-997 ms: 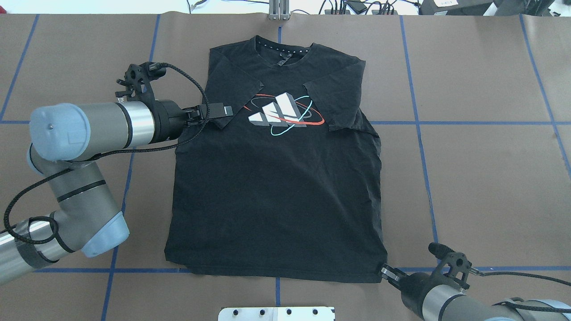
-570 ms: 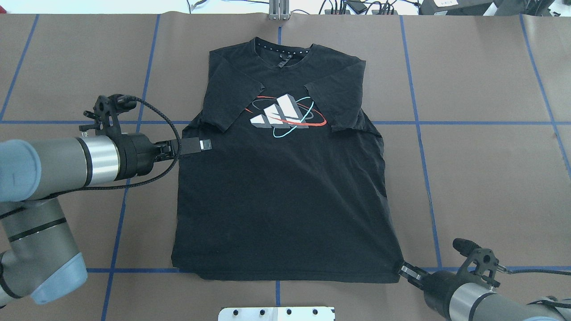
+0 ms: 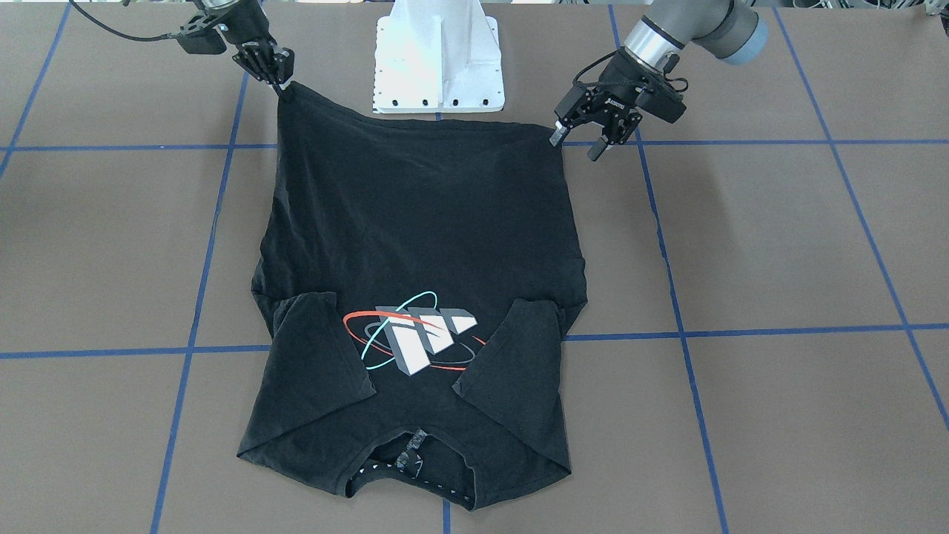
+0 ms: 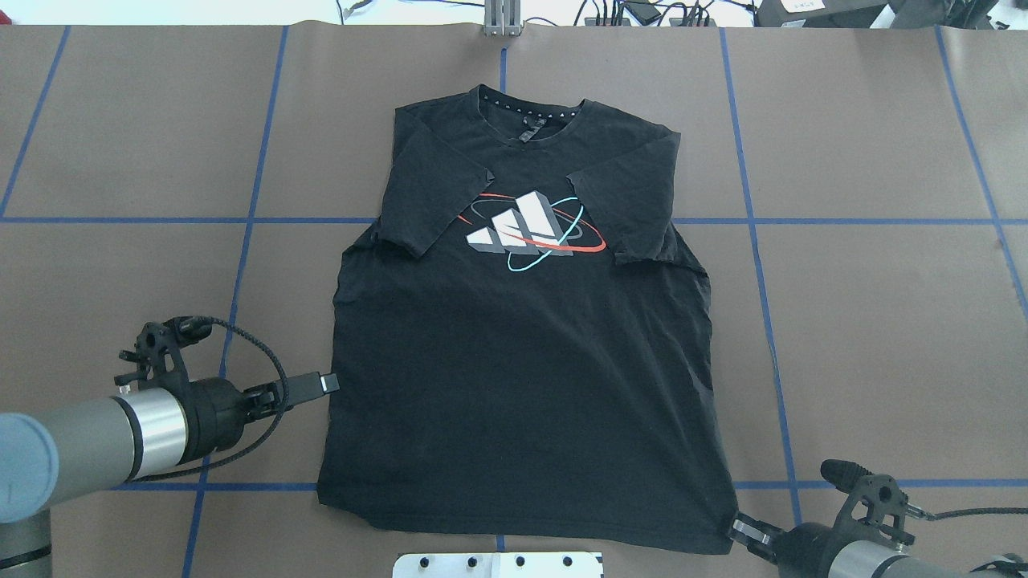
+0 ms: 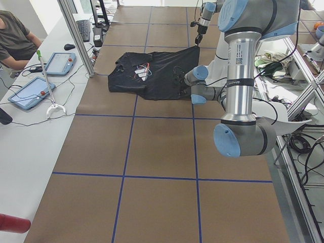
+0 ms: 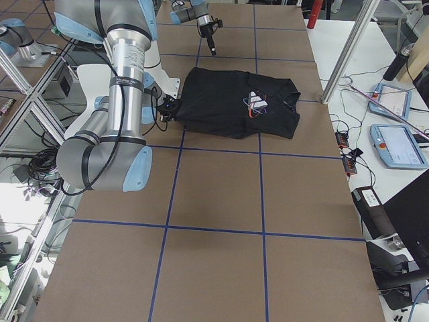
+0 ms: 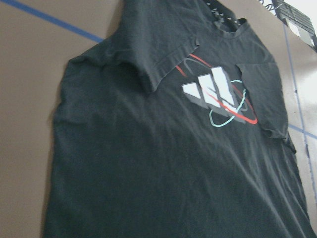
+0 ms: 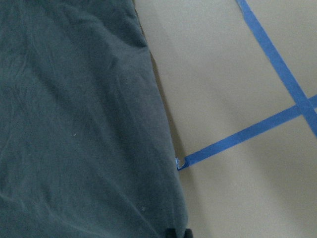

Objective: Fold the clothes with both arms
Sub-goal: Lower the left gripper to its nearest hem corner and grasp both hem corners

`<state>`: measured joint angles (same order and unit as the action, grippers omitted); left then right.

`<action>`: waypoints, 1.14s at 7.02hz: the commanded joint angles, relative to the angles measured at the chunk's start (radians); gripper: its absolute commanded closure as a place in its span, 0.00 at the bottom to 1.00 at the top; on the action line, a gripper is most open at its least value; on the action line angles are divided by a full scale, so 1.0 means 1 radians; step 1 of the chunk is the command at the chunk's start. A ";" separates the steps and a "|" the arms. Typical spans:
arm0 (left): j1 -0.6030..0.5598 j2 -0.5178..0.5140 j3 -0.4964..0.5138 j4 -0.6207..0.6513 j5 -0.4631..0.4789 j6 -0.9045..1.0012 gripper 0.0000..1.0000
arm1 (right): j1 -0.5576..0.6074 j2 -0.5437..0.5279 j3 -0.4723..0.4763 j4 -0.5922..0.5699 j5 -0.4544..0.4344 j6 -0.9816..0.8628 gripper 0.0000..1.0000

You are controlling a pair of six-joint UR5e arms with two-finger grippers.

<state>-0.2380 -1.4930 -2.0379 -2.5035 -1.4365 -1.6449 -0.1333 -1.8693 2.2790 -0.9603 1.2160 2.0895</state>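
Note:
The black T-shirt (image 4: 522, 361) lies flat, front up, collar at the far side, both sleeves folded in beside the logo (image 4: 534, 233). My left gripper (image 4: 329, 383) is at the shirt's left edge near the hem. In the front view it (image 3: 574, 146) is open and empty just above the hem corner. My right gripper (image 3: 282, 81) is shut on the shirt's other hem corner and holds it slightly raised; it also shows in the overhead view (image 4: 735, 528). The left wrist view shows the shirt (image 7: 173, 163) but no fingers.
The white pedestal base (image 3: 437, 59) stands just behind the hem. Blue tape lines (image 4: 241, 220) grid the brown table cover. A metal post (image 4: 502, 16) and cables sit at the far edge. An operator (image 5: 15, 35) with tablets sits beside the table.
My left gripper drew back from the folded sleeve along the shirt's left edge toward the hem. My right gripper pulled its hem corner right and toward the robot, sliding the whole shirt.

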 commanded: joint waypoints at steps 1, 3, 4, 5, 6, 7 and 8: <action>0.112 0.057 -0.004 0.000 0.056 -0.050 0.01 | -0.005 -0.001 0.016 0.000 -0.004 0.000 1.00; 0.166 0.056 0.008 0.003 0.057 -0.050 0.09 | -0.003 -0.001 0.019 0.000 -0.004 0.000 1.00; 0.178 0.050 0.007 0.003 0.057 -0.050 0.13 | -0.003 -0.001 0.019 0.000 -0.006 0.000 1.00; 0.189 0.045 0.014 0.005 0.057 -0.050 0.17 | -0.003 -0.001 0.020 0.000 -0.006 0.000 1.00; 0.201 0.027 0.040 0.005 0.057 -0.050 0.18 | -0.003 -0.002 0.020 -0.001 -0.006 0.000 1.00; 0.204 -0.025 0.072 0.009 0.057 -0.050 0.20 | -0.003 -0.002 0.020 -0.001 -0.006 0.000 1.00; 0.204 -0.038 0.076 0.027 0.057 -0.050 0.23 | -0.002 -0.002 0.022 -0.001 -0.007 0.000 1.00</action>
<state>-0.0369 -1.5016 -1.9785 -2.4916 -1.3791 -1.6950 -0.1361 -1.8712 2.2998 -0.9616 1.2100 2.0893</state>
